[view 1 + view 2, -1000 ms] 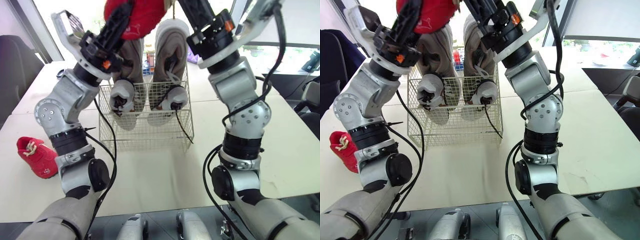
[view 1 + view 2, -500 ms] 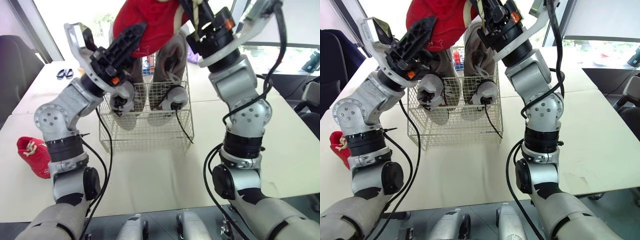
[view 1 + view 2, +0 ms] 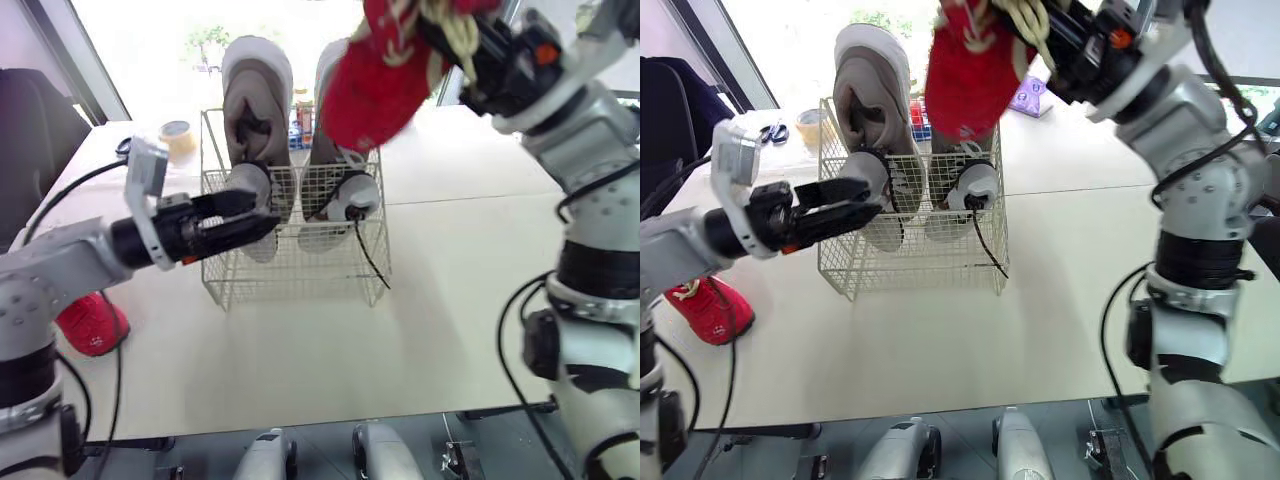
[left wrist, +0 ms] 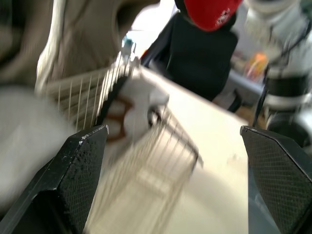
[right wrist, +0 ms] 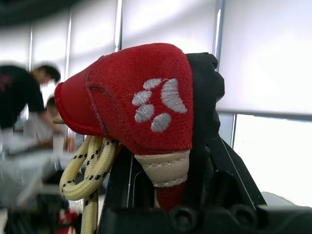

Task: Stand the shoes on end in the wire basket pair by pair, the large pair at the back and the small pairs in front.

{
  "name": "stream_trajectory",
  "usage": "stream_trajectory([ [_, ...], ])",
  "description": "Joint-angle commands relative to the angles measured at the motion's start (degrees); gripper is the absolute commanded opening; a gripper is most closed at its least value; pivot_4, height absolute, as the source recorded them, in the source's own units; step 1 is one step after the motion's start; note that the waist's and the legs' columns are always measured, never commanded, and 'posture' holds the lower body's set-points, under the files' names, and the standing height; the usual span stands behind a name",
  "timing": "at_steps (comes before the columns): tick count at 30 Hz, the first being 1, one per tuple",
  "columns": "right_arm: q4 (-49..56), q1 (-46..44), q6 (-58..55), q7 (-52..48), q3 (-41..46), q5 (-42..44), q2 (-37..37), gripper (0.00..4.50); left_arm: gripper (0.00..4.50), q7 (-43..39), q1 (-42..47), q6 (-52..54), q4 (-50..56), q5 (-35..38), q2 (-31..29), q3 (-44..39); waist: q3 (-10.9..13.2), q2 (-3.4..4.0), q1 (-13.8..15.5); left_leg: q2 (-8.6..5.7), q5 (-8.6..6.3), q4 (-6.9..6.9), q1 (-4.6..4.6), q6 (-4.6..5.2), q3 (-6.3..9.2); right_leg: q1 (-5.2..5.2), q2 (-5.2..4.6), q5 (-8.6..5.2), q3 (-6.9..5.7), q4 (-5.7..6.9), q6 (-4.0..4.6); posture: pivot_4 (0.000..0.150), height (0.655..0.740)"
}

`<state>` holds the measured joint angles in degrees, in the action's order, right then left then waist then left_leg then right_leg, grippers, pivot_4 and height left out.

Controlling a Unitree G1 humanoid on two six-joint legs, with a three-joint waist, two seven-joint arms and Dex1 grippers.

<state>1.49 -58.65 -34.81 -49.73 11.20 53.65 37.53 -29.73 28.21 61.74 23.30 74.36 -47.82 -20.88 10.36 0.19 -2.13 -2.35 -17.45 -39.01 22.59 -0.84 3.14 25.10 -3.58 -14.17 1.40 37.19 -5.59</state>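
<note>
Now the right gripper (image 5: pixel 165 141) is raised high above the table and is closed on a small red fabric shoe (image 3: pixel 370 80); in the right wrist view its two black fingers (image 5: pixel 207 102) press this shoe from both sides, next to a grey paw print sewn on the red fabric; a cream lace with black flecks (image 5: pixel 92 170) hangs down beside them. The held shoe is above the right side of the white wire basket (image 3: pixel 300 270) and does not touch it; its long axis is tilted, the laced end is up at the gripper and the rounded end is lowest, toward the basket. The left gripper (image 3: pixel 268 215) is spread wide apart and holds nothing; it lies almost level and points at the left part of the basket's front wall; I cannot tell if the tips touch the wire. A large grey-beige pair of shoes (image 3: pixel 255 110) stands on end inside the basket, side by side, the heels high over the rim. A second small red shoe (image 3: pixel 90 325) lies on the white table (image 3: pixel 450 250), well apart from the basket on the robot's left.
</note>
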Motion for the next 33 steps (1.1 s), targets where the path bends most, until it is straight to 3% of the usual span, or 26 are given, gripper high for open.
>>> stream_trajectory([
  [1, 1.54, 1.17, -0.13, -8.24, -2.62, -2.19, 2.66, 0.56, 4.48, 6.23, -0.6, -0.57, 3.42, 7.08, -0.98, -3.72, 0.0, 0.0, 0.02, 0.02, 0.0, 0.0, -0.06, 0.0, 0.0, -0.06, 0.0, 0.0, 0.0, 0.0, 0.0, 0.15, 0.74],
  [7, 4.27, 5.99, 0.21, -12.92, -5.49, -5.04, 2.97, 0.56, 4.48, 9.71, -12.65, -1.23, 12.56, 7.12, -1.65, -3.71, 0.01, -0.01, -0.28, 0.05, -0.01, 0.08, -0.12, 0.0, -0.02, -0.05, 0.0, 0.0, 0.07, -0.01, 0.0, 0.15, 0.74],
  [13, 5.55, 9.19, 3.32, -14.11, -8.58, -8.93, -0.72, 0.56, 4.48, 7.32, -21.68, -1.26, 13.62, 11.15, -4.45, -5.29, 0.01, -0.01, 0.27, 0.05, 0.01, 0.05, -0.08, -0.04, 0.0, -0.03, -0.02, 0.0, 0.06, -0.01, 0.02, 0.15, 0.74],
  [23, 2.3, 13.34, 14.16, -16.38, -15.53, -20.8, -5.8, 0.56, 4.48, 5.71, -21.73, -3.75, 12.24, 9.45, -6.77, -3.47, 0.01, -0.01, 1.44, 0.03, 0.04, 0.04, -0.09, -0.1, 0.0, -0.09, -0.03, 0.0, 0.01, -0.1, 0.03, 0.15, 0.74],
  [33, 0.66, 17.32, 13.88, -17.54, -15.85, -21.95, -7.08, 0.56, 4.48, 4.03, -22.25, -3.98, 11.18, 7.85, -8.29, -3.49, 0.01, 0.0, 1.31, 0.04, 0.05, 0.06, -0.11, -0.12, 0.01, -0.09, -0.01, 0.0, 0.01, -0.1, 0.04, 0.15, 0.74],
])
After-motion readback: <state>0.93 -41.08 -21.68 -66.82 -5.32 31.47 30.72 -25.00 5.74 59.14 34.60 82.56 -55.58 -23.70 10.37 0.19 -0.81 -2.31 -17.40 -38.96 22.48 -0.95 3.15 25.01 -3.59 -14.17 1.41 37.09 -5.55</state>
